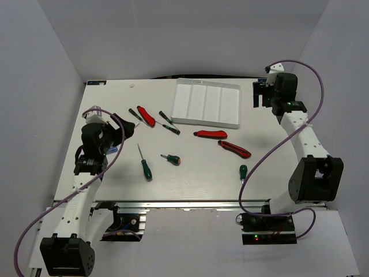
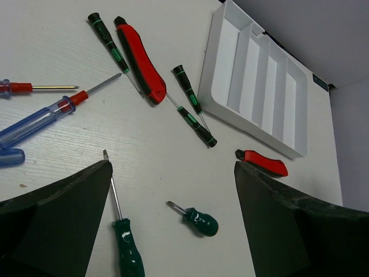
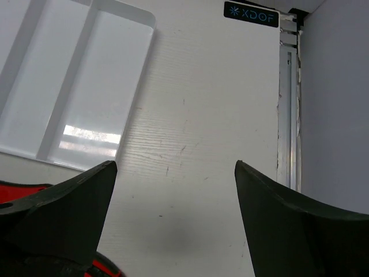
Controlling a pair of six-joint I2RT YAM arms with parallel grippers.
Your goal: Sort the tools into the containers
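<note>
Step in hand: we judge this to be the opening pick. Nothing lies in the tray (image 1: 205, 123) yet, and all four compartments show bare white.
Tray: it sits flat at the far side of the table (image 1: 196, 184), right of middle.
Things to sort: red-and-black utility knives (image 1: 146, 115), thin and thick green-handled screwdrivers (image 1: 170, 129) and clear blue-handled screwdrivers (image 2: 34, 123) lie scattered on the table, left of and in front of the tray.
Left tool (image 2: 172, 173): its jaws are spread wide and grip nothing. It hangs above the left cluster, with a stubby green screwdriver (image 2: 199, 221) and a long green screwdriver (image 2: 127, 248) lying below its gap.
Right tool (image 3: 176, 170): it is also wide open and empty, over bare table just beside the tray's right end.
Next move: we would lower the left tool over the stubby green screwdriver, set the jaws across its handle, close, then carry it to a compartment.
Care: we expect the thin shafts to be harder, since they lie flat and the fingers must reach the tabletop.
</note>
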